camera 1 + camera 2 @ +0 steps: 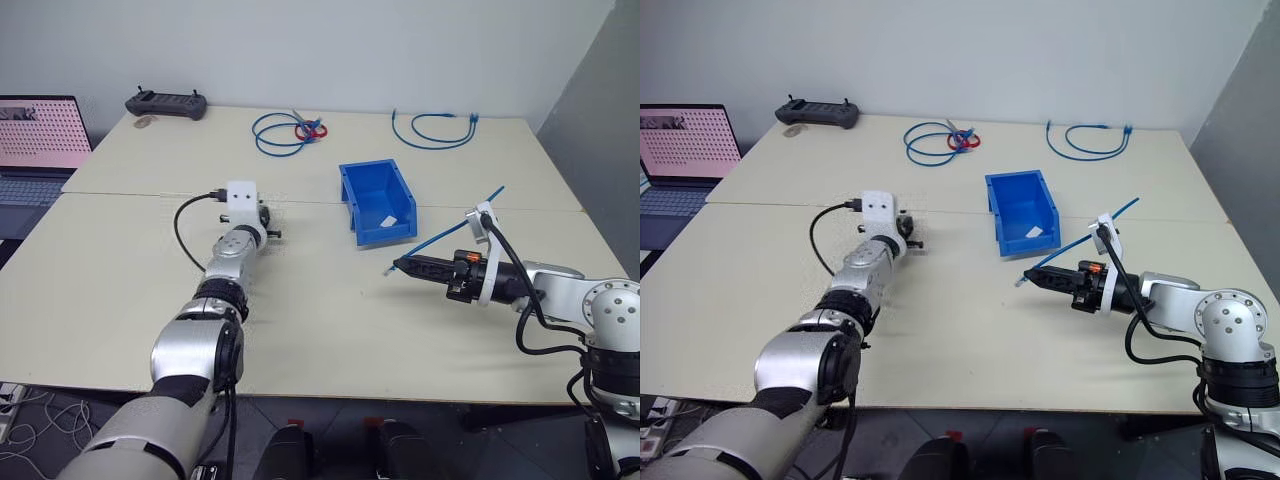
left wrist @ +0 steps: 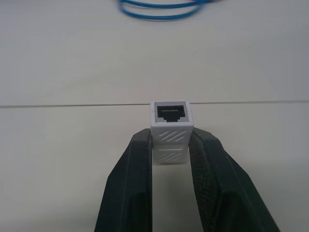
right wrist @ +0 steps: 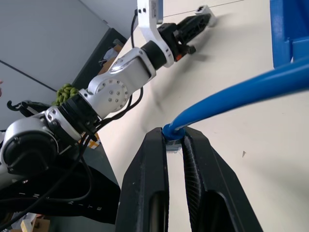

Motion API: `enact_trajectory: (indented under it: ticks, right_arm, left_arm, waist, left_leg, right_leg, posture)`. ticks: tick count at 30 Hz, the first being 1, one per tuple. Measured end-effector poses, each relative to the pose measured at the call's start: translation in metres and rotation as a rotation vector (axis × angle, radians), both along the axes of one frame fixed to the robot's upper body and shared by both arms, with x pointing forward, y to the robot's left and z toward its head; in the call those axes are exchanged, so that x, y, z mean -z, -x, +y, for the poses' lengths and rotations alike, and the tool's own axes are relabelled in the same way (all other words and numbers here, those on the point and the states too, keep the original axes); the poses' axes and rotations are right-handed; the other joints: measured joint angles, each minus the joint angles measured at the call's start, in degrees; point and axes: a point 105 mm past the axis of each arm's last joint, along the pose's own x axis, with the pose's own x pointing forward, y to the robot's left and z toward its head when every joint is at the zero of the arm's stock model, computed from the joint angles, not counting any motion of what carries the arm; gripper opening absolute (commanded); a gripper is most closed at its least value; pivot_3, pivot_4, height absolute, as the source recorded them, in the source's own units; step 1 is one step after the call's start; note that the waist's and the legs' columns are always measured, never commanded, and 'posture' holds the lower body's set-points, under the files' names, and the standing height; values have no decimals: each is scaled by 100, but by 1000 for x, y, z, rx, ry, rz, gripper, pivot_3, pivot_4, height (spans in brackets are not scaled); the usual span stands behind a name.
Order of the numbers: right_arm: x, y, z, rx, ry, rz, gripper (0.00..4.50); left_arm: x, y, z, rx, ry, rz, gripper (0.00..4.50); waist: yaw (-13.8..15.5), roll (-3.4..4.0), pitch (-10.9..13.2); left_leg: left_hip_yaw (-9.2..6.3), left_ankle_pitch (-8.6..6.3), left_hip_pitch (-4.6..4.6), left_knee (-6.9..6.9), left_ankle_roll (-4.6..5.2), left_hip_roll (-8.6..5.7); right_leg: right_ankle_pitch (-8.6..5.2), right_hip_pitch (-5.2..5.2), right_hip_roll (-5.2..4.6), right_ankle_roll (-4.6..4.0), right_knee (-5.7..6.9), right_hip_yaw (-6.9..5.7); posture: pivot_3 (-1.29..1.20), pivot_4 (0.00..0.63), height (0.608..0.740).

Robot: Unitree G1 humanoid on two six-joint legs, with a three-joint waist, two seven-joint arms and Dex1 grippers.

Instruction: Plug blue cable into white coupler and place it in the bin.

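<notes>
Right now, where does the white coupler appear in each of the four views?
Left eye view: hidden past the left arm's end, left of the bin.
Right eye view: likewise hidden.
Left wrist view: the white coupler at centre, clamped between the left gripper fingers, socket facing the camera.
Right wrist view: near the top edge, at the left arm's tip.
Shared landmark: the table seam.

White coupler (image 2: 171,131): smooth matt plastic, hatched sides. Bin (image 1: 377,201): glossy blue plastic. Table (image 1: 330,310): matt cream laminate.
</notes>
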Motion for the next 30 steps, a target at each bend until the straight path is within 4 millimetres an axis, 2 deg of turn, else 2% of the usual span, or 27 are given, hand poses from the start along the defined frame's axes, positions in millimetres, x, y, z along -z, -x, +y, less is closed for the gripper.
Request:
enact_trajectory:
  ticks: [3,7,9,11,14,17,20,30]
  right_arm:
    - [-3,0,-2,1,15,-24,162]
    - [-8,0,1,-28,24,-51,162]
    - [-9,-1,6,-56,46,-77,162]
    - [-9,-1,10,-83,108,-129,162]
    - [2,-4,18,-119,245,-241,162]
    - [12,0,29,-197,327,-338,162]
    - [18,7,38,-281,377,-434,162]
    - [39,16,55,-395,424,-533,162]
  left_arm:
    - [14,52,-25,404,-11,35,747]
    - [7,117,-54,804,-12,113,747]
    - [4,134,-62,917,-33,122,747]
    - [10,147,-68,1007,-50,147,747]
    - [24,157,-76,1104,-84,177,747]
    - [34,156,-78,1152,-124,188,747]
    - [35,151,-78,1189,-166,160,747]
    - [38,145,-77,1220,-220,84,747]
  waist:
    - [-101,3,2]
    - [-104,5,3]
    - [-104,6,1]
    - [-103,11,-2]
    - [-102,11,-2]
    - [-100,11,-1]
    - [-97,10,-2]
    - [-96,9,-3]
  left_leg:
    - [0,0,2,-1,-1,7]
    - [-5,1,24,2,0,5]
    - [1,0,35,2,1,5]
    - [5,0,38,2,2,4]
    - [5,0,33,2,3,5]
    - [5,0,28,2,3,5]
    - [4,0,29,2,3,5]
    - [1,0,34,5,3,7]
  right_leg:
    - [-4,-4,-8,-9,6,2]
    - [-5,13,-7,-9,17,1]
    - [-7,21,0,-6,12,5]
    - [-12,23,13,3,10,5]
    - [-14,18,28,7,9,5]
    - [-13,12,30,4,11,5]
    - [-12,13,29,3,10,4]
    - [-12,17,28,3,14,4]
  posture:
    - [0,150,740]
    - [0,150,740]
    - [0,150,740]
    - [0,150,740]
    - [0,150,740]
    - [0,150,740]
    - [0,150,740]
    - [0,150,740]
